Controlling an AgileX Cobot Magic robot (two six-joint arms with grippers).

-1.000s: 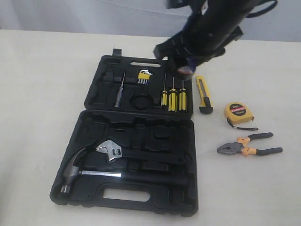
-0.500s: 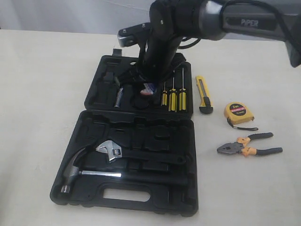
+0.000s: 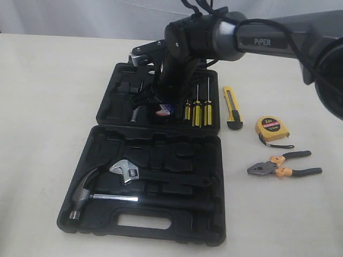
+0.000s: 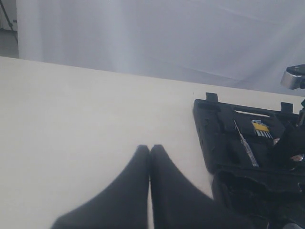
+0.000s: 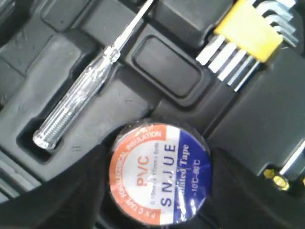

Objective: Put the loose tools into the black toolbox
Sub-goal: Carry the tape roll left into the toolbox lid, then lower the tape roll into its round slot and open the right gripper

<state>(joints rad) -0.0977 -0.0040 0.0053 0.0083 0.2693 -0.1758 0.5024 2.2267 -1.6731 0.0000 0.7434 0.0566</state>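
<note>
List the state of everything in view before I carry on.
Toolbox, open flat on the table.
Tape roll, gripped, held over the toolbox.
Right pincer, shut on the tape roll.
Left pincer, shut, empty.
Knife, loose on the table.
Tape measure, loose on the table.
Pliers, loose on the table.
Hammer and wrench, seated in the toolbox.

Cream table point(image 3: 48, 107). Directly on it: open black toolbox point(image 3: 187, 233). Beside the box, apart: yellow-black utility knife point(image 3: 232, 108), yellow tape measure point(image 3: 270, 127), pliers point(image 3: 281, 166)

Tape roll point(image 5: 159, 174), label up, gripped in open toolbox point(image 3: 177, 235), 12 o'clock half; knife point(image 3: 232, 108), tape measure point(image 3: 270, 128), pliers point(image 3: 284, 165) loose at its 3 o'clock.
</note>
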